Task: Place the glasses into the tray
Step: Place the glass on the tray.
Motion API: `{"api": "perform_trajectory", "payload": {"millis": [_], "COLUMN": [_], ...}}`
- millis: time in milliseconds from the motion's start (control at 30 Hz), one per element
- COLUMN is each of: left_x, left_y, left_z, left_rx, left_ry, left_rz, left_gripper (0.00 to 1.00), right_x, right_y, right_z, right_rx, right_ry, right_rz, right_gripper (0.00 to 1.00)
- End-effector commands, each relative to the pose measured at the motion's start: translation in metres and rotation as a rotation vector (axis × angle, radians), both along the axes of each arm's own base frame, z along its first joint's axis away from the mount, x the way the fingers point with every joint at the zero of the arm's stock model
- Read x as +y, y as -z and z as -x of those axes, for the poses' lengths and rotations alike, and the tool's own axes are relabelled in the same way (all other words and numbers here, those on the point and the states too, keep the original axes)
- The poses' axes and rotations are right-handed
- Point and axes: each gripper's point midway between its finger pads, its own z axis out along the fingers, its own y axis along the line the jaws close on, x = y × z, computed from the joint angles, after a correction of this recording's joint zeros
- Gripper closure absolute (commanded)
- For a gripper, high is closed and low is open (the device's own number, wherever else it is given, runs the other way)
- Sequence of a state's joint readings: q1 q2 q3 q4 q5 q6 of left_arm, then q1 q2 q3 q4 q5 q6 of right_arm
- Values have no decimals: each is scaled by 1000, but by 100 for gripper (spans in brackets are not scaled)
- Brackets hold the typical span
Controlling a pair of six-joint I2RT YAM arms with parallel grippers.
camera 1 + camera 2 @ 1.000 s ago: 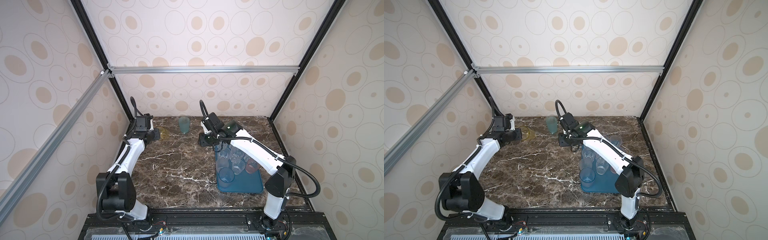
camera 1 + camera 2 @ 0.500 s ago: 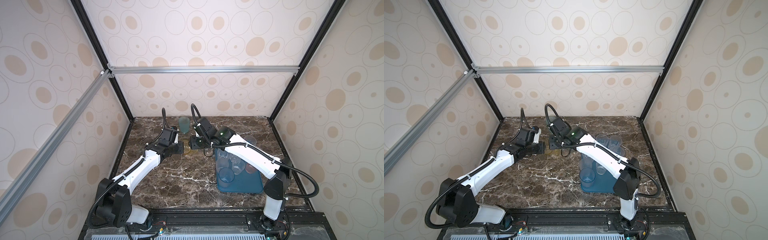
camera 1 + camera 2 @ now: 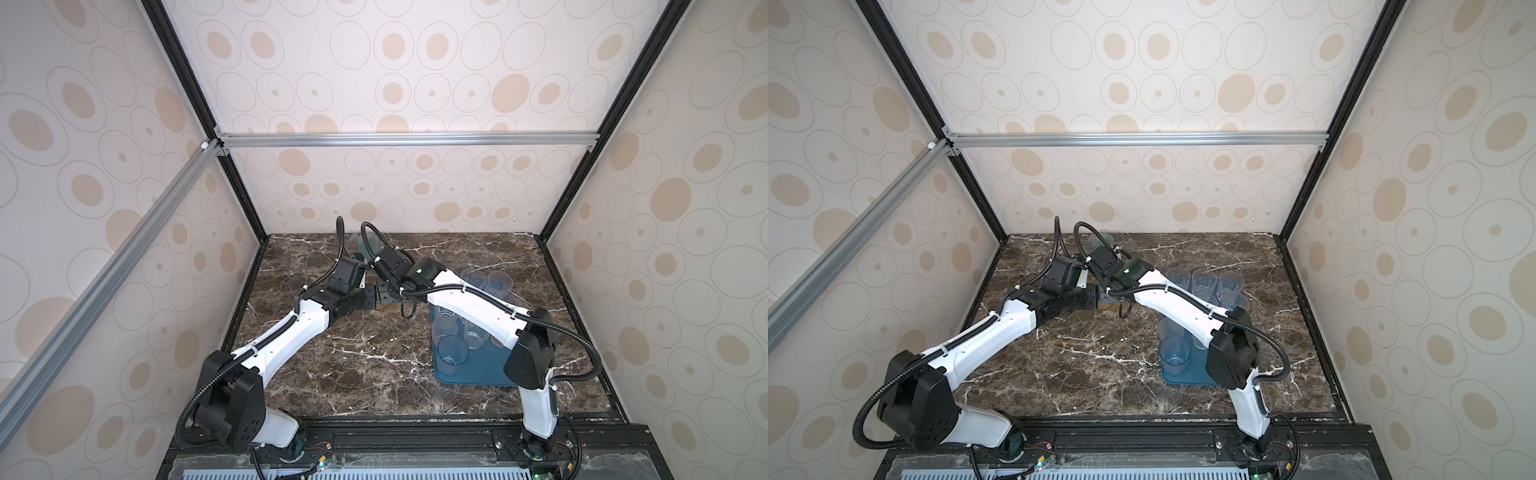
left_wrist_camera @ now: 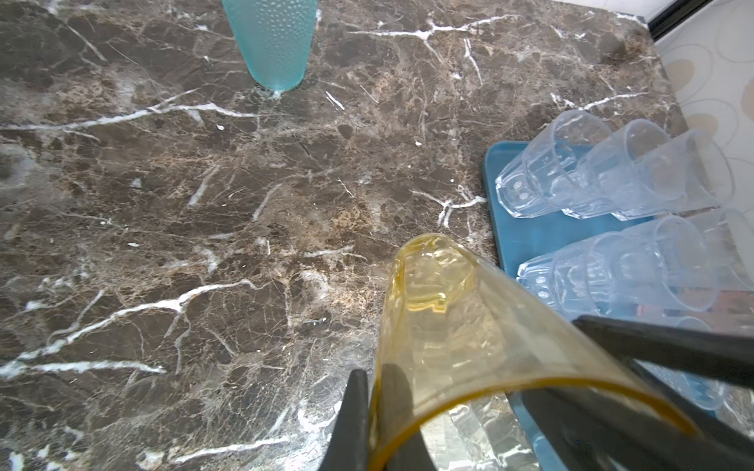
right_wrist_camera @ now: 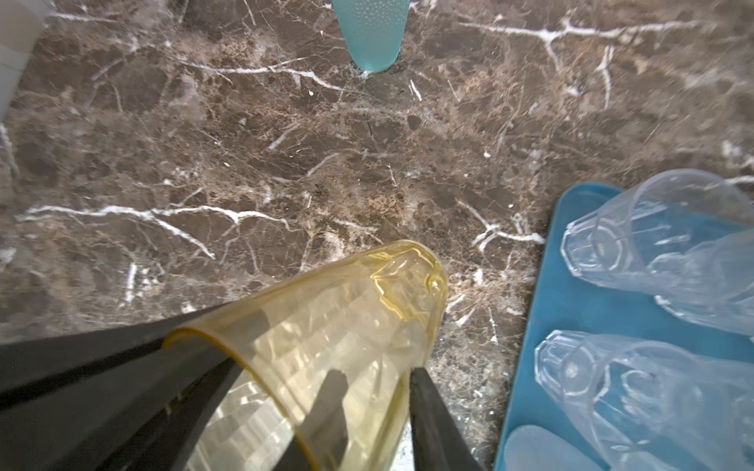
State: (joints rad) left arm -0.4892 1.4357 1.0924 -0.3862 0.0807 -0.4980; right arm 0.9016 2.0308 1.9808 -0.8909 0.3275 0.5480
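Left gripper [image 4: 373, 377]: closing on the rim wall of the amber glass [image 4: 457, 326], one finger inside and one outside. It is holding the base toward the table [image 4: 183, 212], probably so the opposite rim is free for the other arm.
Amber glass: hanging between both arms near the left edge of the tray [image 3: 482, 372], outside it and not yet placed.
Right gripper [image 5: 375, 373]: straddling the same rim from the other side. I cannot tell whether it is clamping. This is looking like a handover, since the tray is lying on this arm's side.
Teal glass [image 4: 271, 40]: standing upright at the back of the table, waiting for pickup.
Tray: lying at the right and carrying clear glasses [image 4: 571, 175] packed in rows, with its front part showing bare for more.
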Motion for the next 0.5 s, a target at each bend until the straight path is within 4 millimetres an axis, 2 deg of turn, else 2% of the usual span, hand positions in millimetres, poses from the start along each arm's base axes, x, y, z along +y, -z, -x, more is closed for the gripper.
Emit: {"api": "perform_trajectory", "payload": {"millis": [0,167,333,467], "left_x": [-15,-18,-19,-18], "left_y": [-21,-29,-63,-89], "left_z": [-7,-5,-5,-3], "left_rx": [-32,-43,-100,-145], "left_ry": [11,21,28,35], "left_rz": [62,72,105,125], "left_gripper": [94,82,76,65], "right_x": [-12,-11,-11,-14], "right_y": [15,23,10,-3], "right_z": [-8,-7,-11,-17], "right_rx": [-16,4,-30,-42], "right_ry": [39,52,48,51], "right_rz": [103,101,89,76], "right_gripper": [81,92,96,96]}}
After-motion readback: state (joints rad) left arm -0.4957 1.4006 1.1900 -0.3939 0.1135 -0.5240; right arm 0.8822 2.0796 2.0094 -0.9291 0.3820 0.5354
